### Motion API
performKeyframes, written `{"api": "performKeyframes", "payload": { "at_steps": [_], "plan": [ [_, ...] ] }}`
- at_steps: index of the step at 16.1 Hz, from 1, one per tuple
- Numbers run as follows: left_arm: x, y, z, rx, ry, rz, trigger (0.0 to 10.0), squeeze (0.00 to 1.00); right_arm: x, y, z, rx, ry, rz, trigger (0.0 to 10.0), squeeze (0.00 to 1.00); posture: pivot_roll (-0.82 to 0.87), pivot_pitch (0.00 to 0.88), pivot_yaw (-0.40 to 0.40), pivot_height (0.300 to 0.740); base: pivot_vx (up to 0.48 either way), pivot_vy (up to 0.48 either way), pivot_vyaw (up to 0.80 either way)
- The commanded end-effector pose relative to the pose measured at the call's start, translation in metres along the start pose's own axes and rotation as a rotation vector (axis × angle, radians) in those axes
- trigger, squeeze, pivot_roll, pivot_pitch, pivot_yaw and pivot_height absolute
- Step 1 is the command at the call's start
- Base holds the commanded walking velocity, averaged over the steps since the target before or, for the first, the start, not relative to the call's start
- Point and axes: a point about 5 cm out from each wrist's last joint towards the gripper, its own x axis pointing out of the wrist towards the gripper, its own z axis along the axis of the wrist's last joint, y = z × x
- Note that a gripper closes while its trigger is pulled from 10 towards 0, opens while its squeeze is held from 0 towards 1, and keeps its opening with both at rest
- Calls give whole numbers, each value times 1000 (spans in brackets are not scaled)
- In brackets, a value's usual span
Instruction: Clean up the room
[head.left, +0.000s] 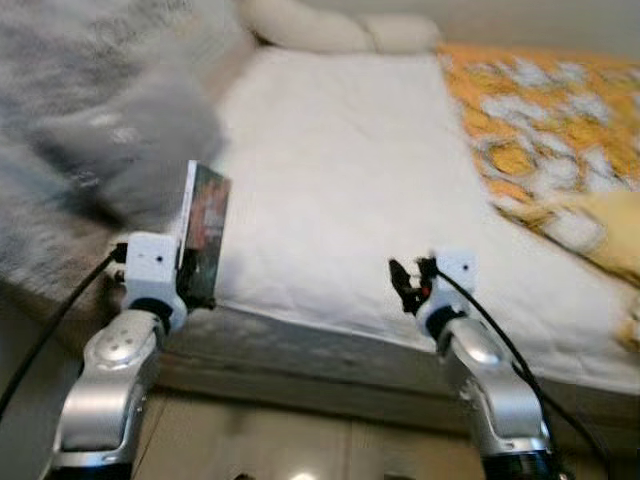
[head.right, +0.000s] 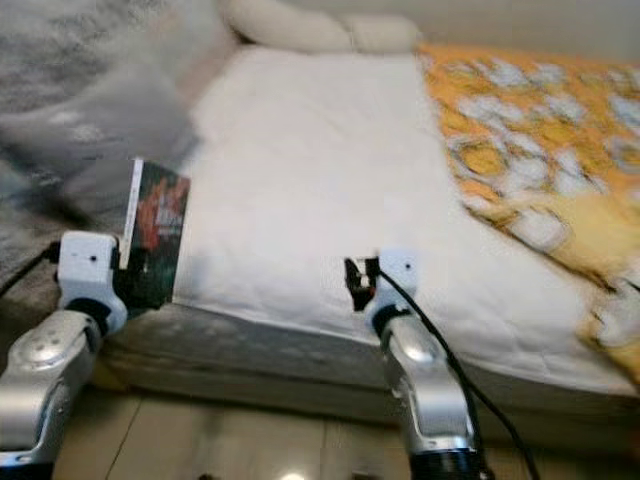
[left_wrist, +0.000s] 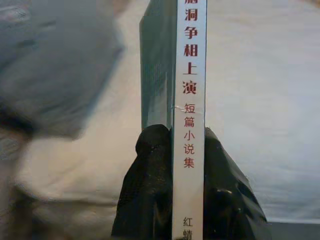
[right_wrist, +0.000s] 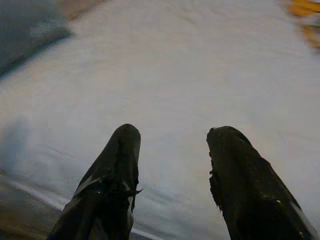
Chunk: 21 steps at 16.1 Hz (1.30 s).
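Observation:
My left gripper (head.left: 196, 268) is shut on a paperback book (head.left: 205, 228) with a dark cover and a white spine (left_wrist: 189, 90) printed in Chinese characters. I hold the book upright over the near left edge of the bed. Both black fingers (left_wrist: 150, 185) clamp the spine from either side. My right gripper (head.left: 405, 284) stands open above the bed's front edge, nothing between its fingers (right_wrist: 117, 165).
A bed with a white sheet (head.left: 340, 170) lies ahead. A grey cushion lies at its left, an orange and white patterned quilt (head.left: 550, 130) at its right, pale pillows (head.left: 330, 25) at the head. Light floor shows below.

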Motion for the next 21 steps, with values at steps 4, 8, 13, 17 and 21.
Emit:
{"api": "performKeyframes", "payload": {
  "at_steps": [4, 8, 13, 17, 21],
  "plan": [
    [0, -2, 12, -2, -53, -15, 10000, 0, 0, -2, 3, -1, -11, -3, 10000, 0, -50, 0, 2, 740, 0, 0, -600],
    [0, -2, 12, -4, -53, -17, 10000, 0, 0, -1, 3, -8, -4, 0, 10000, 0, -50, 0, 2, 740, 0, 337, 0],
    [1, -2, 12, -2, -49, -16, 10000, 0, 1, -2, 2, 7, 2, -3, 10000, 0, -49, 0, 3, 740, 0, 382, -302],
    [1, -1, 12, -2, -48, -17, 10000, 0, 1, -2, 2, 4, 0, -3, 10000, 0, -49, 0, 3, 740, 0, 375, -200],
    [1, -1, 12, -2, -48, -19, 10000, 0, 1, -1, 2, 2, 0, -3, 10000, 0, -49, 0, 4, 740, 0, 375, 0]
  ]
}}
